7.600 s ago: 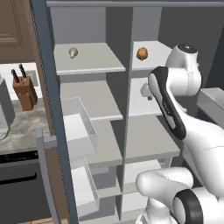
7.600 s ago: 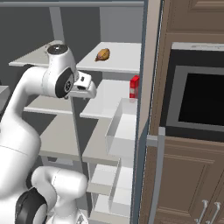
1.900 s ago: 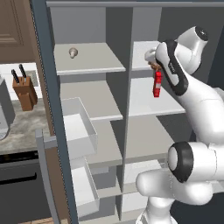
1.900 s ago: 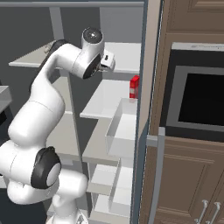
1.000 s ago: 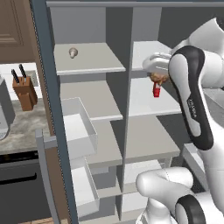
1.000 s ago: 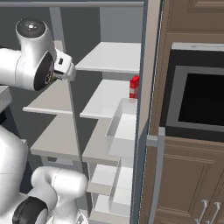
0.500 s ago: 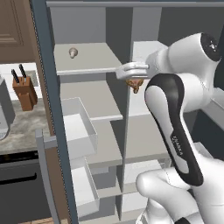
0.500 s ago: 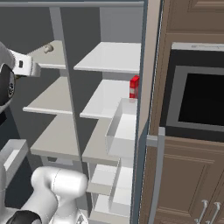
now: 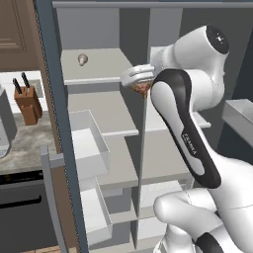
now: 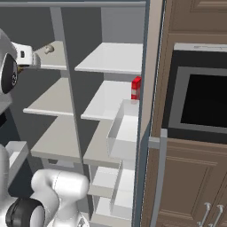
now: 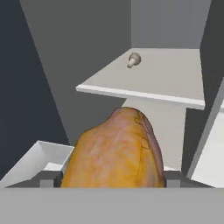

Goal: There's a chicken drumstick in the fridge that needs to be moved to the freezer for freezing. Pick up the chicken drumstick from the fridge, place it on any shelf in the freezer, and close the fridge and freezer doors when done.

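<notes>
- The gripper [image 9: 142, 87] is hanging in front of the open two-door unit, level with the top shelf, about at the divider between its two halves.
- The fingers are clamping the chicken drumstick [image 11: 114, 155]; in the hand view the golden-brown lump is sitting right between them, with only grey stubs of the fingers showing on either side.
- In the left base view a small brown bit of the chicken drumstick [image 9: 142, 89] is peeking out under the white hand, in the air and touching no shelf.
- The freezer [image 9: 94, 69] is standing open on the left of that view, and a pale mushroom-like knob [image 9: 82, 60] is lying on its top shelf, well apart from the drumstick.
- The same knob [image 11: 133, 59] is showing in the hand view on the shelf ahead of the fingers.
- The fridge [image 10: 116, 60] is standing open in the right base view, its top shelf bare.
- A slim red bottle [image 10: 136, 88] is standing upright at the right edge of the fridge's second shelf.
- A knife block [image 9: 28, 100] is sitting on the counter [image 9: 22, 143] left of the freezer.
</notes>
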You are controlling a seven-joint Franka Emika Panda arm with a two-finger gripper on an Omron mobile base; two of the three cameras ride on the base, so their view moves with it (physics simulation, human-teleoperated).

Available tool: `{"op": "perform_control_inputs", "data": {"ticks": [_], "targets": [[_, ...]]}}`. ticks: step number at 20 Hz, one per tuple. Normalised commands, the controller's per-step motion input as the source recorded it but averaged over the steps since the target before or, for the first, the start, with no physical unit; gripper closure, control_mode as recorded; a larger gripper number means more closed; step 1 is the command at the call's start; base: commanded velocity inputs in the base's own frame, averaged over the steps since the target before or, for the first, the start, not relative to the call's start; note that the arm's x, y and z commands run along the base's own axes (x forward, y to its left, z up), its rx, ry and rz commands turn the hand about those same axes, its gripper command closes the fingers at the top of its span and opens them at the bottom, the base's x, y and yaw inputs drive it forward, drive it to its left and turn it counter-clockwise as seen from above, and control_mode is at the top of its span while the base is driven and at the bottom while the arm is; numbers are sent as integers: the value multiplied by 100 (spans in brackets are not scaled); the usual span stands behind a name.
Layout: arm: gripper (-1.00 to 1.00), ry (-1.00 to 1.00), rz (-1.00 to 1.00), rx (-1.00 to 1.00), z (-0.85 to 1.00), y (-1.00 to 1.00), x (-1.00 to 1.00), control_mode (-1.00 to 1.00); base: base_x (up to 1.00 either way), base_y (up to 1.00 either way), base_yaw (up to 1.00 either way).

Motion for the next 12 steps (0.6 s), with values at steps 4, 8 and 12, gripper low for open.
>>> {"op": "perform_control_inputs", "data": {"ticks": [4,8,12], "targets": [[100,-7,11,-26,0,27,14,-100,0,0,0],[100,-1,1,-22,0,11,41,-100,0,0,0],[100,0,0,-5,0,0,54,-100,0,0,0]]}}
